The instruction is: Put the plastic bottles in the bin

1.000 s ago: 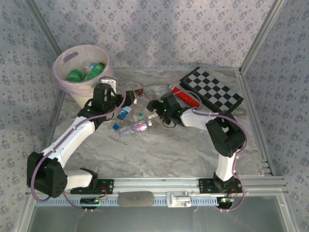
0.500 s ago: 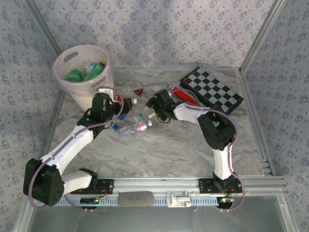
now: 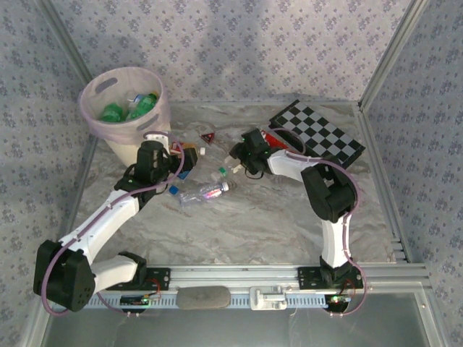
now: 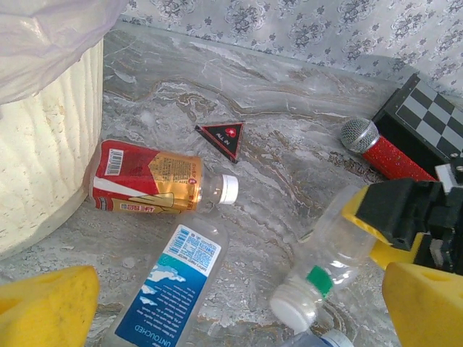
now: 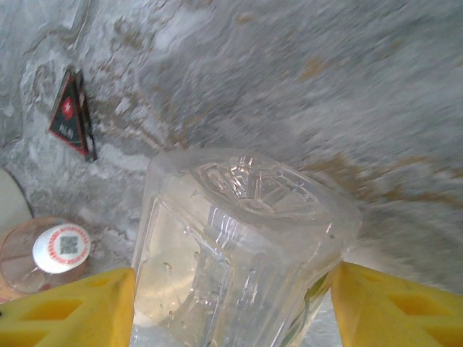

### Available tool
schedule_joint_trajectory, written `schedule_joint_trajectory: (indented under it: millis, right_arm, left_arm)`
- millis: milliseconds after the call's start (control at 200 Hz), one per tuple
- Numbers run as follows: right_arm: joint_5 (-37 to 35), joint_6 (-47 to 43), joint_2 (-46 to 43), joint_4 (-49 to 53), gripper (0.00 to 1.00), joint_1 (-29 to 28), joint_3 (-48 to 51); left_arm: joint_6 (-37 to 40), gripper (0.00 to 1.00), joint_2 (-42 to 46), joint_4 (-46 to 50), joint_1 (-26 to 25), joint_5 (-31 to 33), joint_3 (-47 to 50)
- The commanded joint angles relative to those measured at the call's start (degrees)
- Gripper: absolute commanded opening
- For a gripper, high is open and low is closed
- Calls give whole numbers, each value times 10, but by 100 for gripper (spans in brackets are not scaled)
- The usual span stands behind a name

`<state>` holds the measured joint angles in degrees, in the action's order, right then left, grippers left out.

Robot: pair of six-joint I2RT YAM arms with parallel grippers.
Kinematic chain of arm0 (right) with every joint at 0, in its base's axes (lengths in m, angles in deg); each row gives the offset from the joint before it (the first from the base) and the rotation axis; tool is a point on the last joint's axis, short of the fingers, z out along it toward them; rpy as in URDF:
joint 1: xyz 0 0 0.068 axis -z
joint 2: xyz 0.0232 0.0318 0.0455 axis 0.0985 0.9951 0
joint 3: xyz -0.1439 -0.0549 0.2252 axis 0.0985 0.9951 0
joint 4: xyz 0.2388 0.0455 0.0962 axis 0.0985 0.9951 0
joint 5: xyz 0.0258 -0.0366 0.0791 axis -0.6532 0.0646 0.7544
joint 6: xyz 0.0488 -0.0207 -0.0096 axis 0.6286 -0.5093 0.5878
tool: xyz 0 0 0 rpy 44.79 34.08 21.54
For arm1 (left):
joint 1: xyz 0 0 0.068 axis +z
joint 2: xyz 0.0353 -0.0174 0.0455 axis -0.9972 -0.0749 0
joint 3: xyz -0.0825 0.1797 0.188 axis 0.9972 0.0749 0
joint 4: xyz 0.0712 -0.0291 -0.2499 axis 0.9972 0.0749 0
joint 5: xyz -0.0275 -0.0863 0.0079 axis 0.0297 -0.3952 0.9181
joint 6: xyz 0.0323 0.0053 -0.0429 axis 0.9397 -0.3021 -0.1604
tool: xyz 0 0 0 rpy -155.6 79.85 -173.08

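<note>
My right gripper [image 5: 231, 312] is shut on the base end of a clear bottle [image 5: 242, 238] with a small green label [image 4: 319, 280]. It is tilted, white cap low near the table. In the top view the right gripper [image 3: 236, 160] sits at table centre. My left gripper [image 3: 179, 165] is open, high above the table, with a blue-label bottle [image 4: 172, 285] in view between its yellow fingers [image 4: 45, 307]. A red-label bottle [image 4: 148, 186] lies beside the pale pink bin [image 3: 123, 108], which holds green bottles [image 3: 114, 113]. A pink-label bottle [image 3: 206, 191] lies nearer.
A red-and-black triangle [image 4: 223, 137] lies behind the bottles. A long red bar with a grey mesh head [image 4: 377, 148] rests against the chessboard [image 3: 318, 134] at the back right. The bin's cream wall [image 4: 40, 152] stands close on the left gripper's left.
The left gripper stayed high beside the bin. The right gripper closed on the clear green-label bottle and drew it slightly right.
</note>
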<state>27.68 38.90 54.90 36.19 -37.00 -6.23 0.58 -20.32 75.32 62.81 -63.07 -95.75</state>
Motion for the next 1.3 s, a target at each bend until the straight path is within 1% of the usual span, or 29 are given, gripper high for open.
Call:
schedule_joint_trajectory:
  millis: [0,175,195,265,360,490,630,830,850,925,1084,1294]
  right_arm:
    - [-22,-55,-22,79,70,26,32]
    - [-9,-122,-50,128,71,60,46]
    - [-9,-133,-53,136,72,63,65]
    - [-10,-166,-66,161,72,72,73]
    - [-12,-191,-83,186,75,84,84]
    - [-13,-181,-95,170,80,89,92]
    - [-7,-162,-69,152,85,85,70]
    - [-8,-139,-34,128,86,77,56]
    - [-9,-138,-32,128,86,77,38]
    - [-11,-135,-25,123,86,76,34]
    - [-13,-129,-22,111,80,75,38]
    - [-13,-130,-39,92,65,75,46]
  left_arm:
    - [-11,100,-3,-19,3,-7,-6]
    - [-18,100,-18,-20,2,-19,-14]
    - [-18,100,-20,-19,2,-20,-15]
    - [-21,100,-25,-19,2,-25,-19]
    - [-24,100,-31,-19,1,-30,-22]
    - [-31,100,-42,-19,1,-38,-26]
    - [-38,100,-48,-15,1,-48,-33]
    - [-39,100,-36,-10,0,-45,-27]
    - [-38,100,-35,-9,0,-45,-27]
    - [-39,100,-32,-6,0,-45,-26]
    - [-42,100,-32,-4,0,-45,-25]
    - [-45,100,-35,-4,-2,-52,-27]
